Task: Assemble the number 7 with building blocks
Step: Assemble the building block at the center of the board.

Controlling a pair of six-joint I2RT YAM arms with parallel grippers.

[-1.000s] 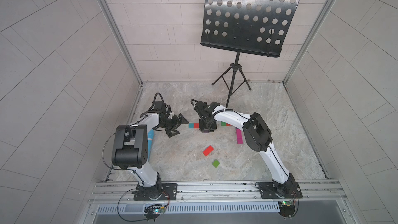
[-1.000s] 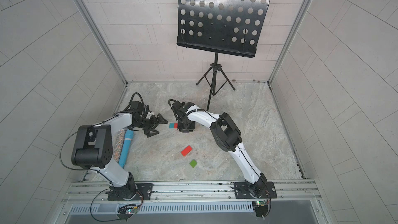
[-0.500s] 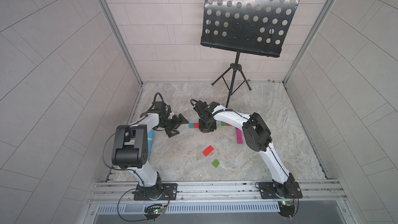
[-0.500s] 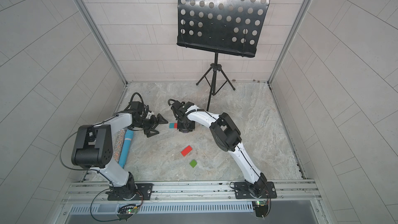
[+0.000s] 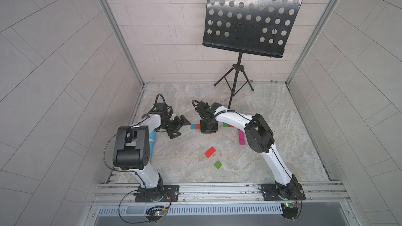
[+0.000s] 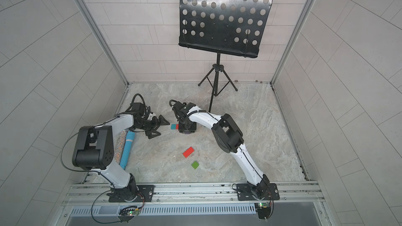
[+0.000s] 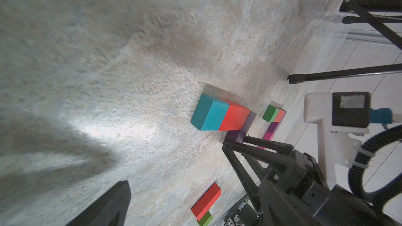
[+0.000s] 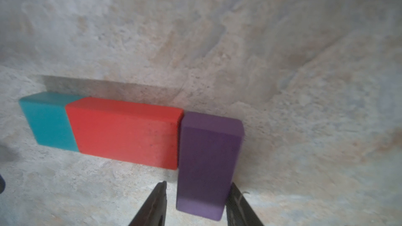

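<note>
Astride the purple block [image 8: 206,166], right tool [image 8: 198,184] stands slightly parted; left tool [image 5: 180,128] gapes wide.

I see a teal block [image 8: 47,122], a red block [image 8: 126,131] and a purple block [image 8: 206,161]. My floor [image 8: 217,29] is mottled grey and beige.

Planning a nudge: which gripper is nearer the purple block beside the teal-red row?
Right. The right gripper straddles the purple block from both sides; the left gripper hangs open beyond the teal block.
</note>
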